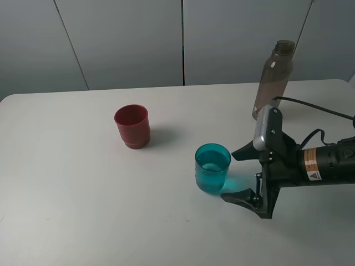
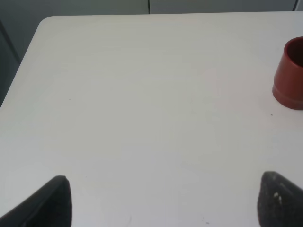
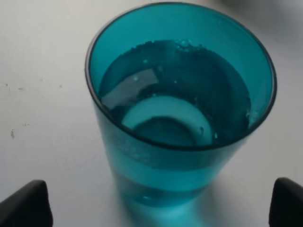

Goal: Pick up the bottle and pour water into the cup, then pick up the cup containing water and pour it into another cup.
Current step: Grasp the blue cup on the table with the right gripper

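Water's in the blue cup (image 1: pixel 212 169) mid-table, so the second pour is up: the right gripper (image 1: pixel 232 174) sits wide open at its three o'clock, not touching, and needs to slide around it, squeeze, then carry it toward the red cup (image 1: pixel 132 126) at ten o'clock.

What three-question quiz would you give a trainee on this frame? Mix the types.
1. True or false: the teal cup holds water.
2. The right gripper has its fingers: A) shut on the teal cup; B) open, close to the teal cup, not gripping it; C) shut on nothing.
3. Short answer: which container stands farthest back on the table?
Key: 1 true; 2 B; 3 the bottle.
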Controlling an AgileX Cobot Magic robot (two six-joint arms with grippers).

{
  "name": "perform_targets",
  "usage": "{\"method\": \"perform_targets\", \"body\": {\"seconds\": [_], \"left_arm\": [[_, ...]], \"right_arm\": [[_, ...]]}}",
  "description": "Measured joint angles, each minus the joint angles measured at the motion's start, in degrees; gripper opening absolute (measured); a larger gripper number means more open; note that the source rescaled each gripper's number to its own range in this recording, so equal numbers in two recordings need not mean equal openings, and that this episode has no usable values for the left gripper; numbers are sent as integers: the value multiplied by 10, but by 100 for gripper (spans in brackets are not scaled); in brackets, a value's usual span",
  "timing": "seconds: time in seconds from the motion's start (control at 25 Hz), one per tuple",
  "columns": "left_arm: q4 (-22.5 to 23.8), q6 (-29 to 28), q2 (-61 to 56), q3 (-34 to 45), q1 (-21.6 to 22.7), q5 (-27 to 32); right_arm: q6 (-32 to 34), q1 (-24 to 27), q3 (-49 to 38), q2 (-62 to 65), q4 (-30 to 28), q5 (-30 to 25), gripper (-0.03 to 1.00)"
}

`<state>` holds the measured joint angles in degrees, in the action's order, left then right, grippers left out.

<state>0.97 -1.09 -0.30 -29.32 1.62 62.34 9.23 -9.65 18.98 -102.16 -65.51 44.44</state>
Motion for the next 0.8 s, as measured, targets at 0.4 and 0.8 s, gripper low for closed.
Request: {"method": "perform_targets", "body": {"seconds": [0.4, 0.8], "left_arm": [[0, -1, 0, 0, 0, 0], [0, -2, 0, 0, 0, 0]], "right_arm": [[-8, -9, 17, -1, -3, 1, 100], [-3, -16, 22, -1, -4, 2, 100]]}}
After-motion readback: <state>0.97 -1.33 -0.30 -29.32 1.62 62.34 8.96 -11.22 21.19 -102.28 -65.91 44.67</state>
